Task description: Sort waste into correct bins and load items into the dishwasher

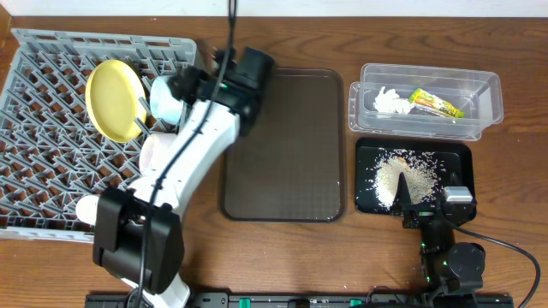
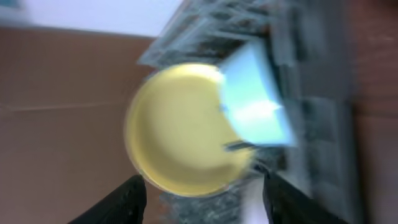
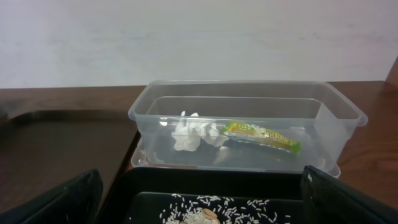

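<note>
I am holding my left gripper (image 2: 203, 182) over the far right part of the dishwasher rack (image 1: 51, 145), its fingers apart with nothing between them. The yellow plate (image 2: 177, 134) is standing on edge among the pegs. The light blue bowl (image 2: 255, 106) is sitting just to its right, touching or overlapping its rim; the wrist view is too blurred to say which. I am judging the step to be loading the rack. To do it well I should be moving slowly and straight, keeping both fingers wide so neither clips the plate's rim or tips the bowl off its pegs. A white-pinkish bowl (image 1: 152, 152) and a small white cup (image 1: 87, 208) are showing nearer in the rack, partly under my arm. I cannot make out the chopsticks.

My right gripper (image 3: 200, 186) is waiting with its fingers spread at the near edge of the black tray (image 1: 368, 201), where the rice scraps (image 1: 402, 175) are lying. Beyond it, the clear tub (image 3: 336, 124) is holding the tissue (image 3: 193, 132) and snack wrapper (image 3: 261, 135).

Everything is resting on a brown wooden table (image 1: 514, 188), with the dark serving tray (image 1: 282, 145) in the middle and a pale wall behind.
</note>
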